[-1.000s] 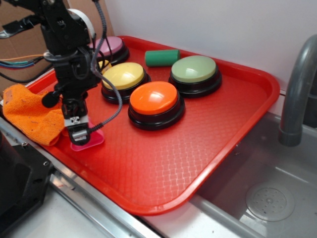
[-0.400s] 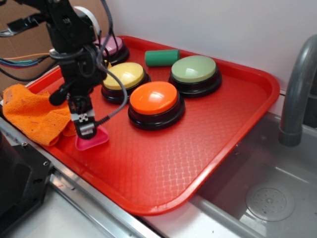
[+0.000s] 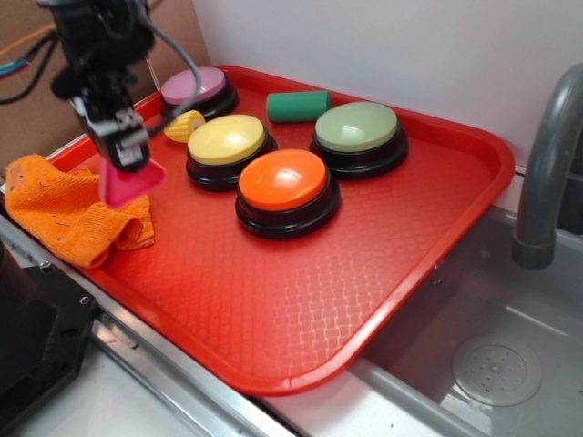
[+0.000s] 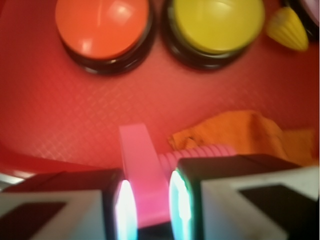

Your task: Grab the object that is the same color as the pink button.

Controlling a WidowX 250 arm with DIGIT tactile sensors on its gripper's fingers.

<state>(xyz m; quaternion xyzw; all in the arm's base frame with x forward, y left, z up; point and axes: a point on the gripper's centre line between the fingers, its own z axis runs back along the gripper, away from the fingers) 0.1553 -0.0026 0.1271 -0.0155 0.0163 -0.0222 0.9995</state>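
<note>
The small bright pink object (image 3: 130, 184) hangs in the air above the tray's left side, over the edge of the orange cloth. My gripper (image 3: 127, 155) is shut on the object, which fills the gap between the fingers in the wrist view (image 4: 142, 175). The pink button (image 3: 194, 86), a mauve dome on a black base, stands at the tray's far left corner, behind and to the right of the gripper.
On the red tray (image 3: 428, 228) stand yellow (image 3: 226, 138), orange (image 3: 282, 178) and green (image 3: 356, 127) buttons, a green cylinder (image 3: 298, 105) and a small yellow toy piece (image 3: 185, 125). An orange cloth (image 3: 68, 211) lies at the left rim. A sink and grey faucet (image 3: 547, 164) are right.
The gripper has risen from the tray surface, lifting the pink object off the tray with it.
</note>
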